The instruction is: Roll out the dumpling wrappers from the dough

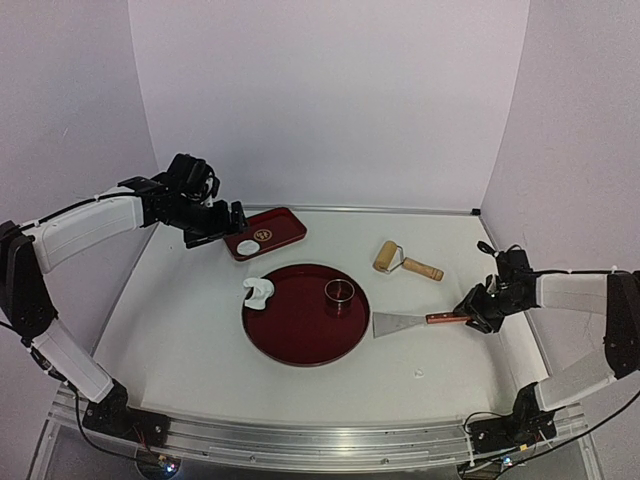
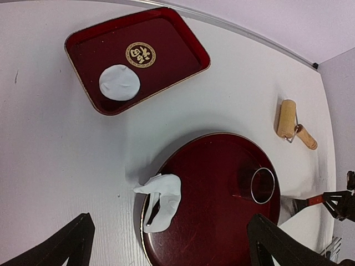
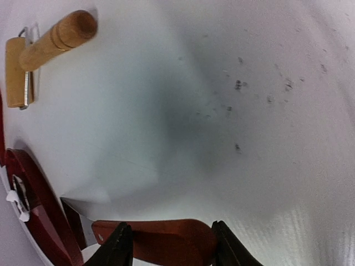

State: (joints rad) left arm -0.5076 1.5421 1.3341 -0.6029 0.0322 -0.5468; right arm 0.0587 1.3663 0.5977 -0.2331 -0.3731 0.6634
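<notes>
Dough [image 2: 163, 199] is a crumpled white scrap draped over the left rim of the round red tray [image 1: 300, 335], partly on the table [image 1: 180, 330]. One dumpling wrapper [image 2: 119, 82], a neat white disc, lies in the near-left corner of the rectangular red tray [image 2: 177, 41], far-left of the round one. Ring cutter [image 1: 339, 292] stands upright on the right half of the round tray. Scraper [image 1: 398, 324] lies flat just right of that tray, blade toward it. Rolling pin [image 1: 405, 261] lies farther back, apart from both. My left gripper [image 1: 232, 218] hangs above the rectangular tray's left end, claw spread wide and empty. My right gripper [image 3: 169, 246] has fingers on either side of the scraper's red-brown handle; I can't tell if it's pinching.
</notes>
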